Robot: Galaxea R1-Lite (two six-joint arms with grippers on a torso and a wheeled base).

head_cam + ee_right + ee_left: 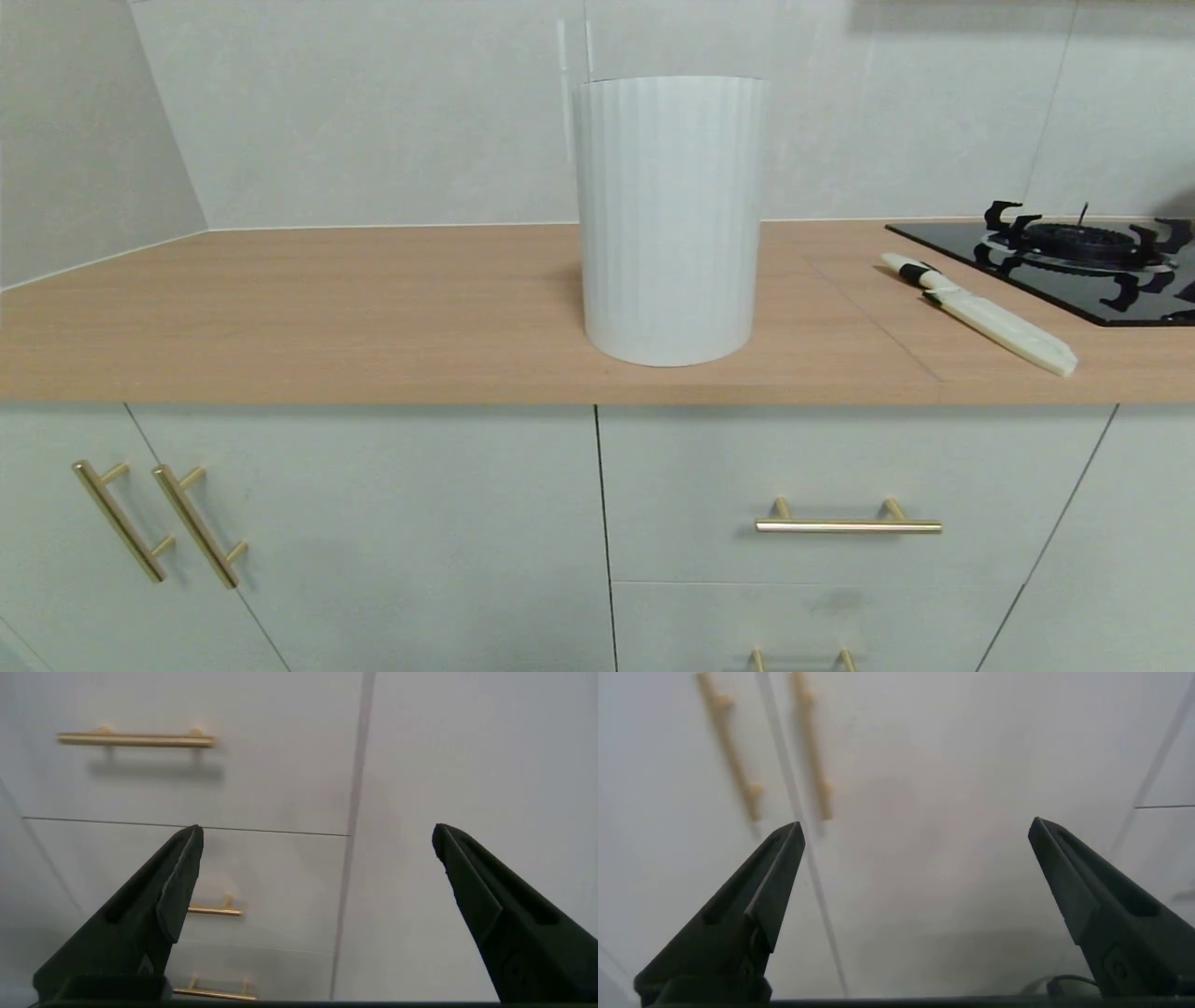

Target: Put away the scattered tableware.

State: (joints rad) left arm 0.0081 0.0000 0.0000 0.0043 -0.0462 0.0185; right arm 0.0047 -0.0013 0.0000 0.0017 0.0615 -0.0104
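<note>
**Fingers spread on both arms; knife lies loose on the counter**

Fingers [752,910] of the left gripper [915,826] stand wide apart with nothing between them, facing pale cabinet doors [971,812] that carry two gold door handles [811,747]. The right gripper [317,829] is spread just as wide and empty, facing a stack of drawers [271,765], each with a gold drawer handle [135,739].

In the head view, the door handles sit at 8 o'clock from the scene's middle and the top drawer handle at 5 o'clock, both below the wooden countertop [280,308].

Near the countertop's front edge a white ribbed container [667,219] stands upright, about centre. The knife [980,313] lies flat on the wood at 3 o'clock from the container, well apart from it. It is pale with a black band near its far end, and it slants from 10 o'clock to 4 o'clock. Just beyond it, at 1 o'clock from the knife, a black gas hob [1083,261] is set into the countertop. A pale tiled wall [373,112] rises behind everything.
</note>
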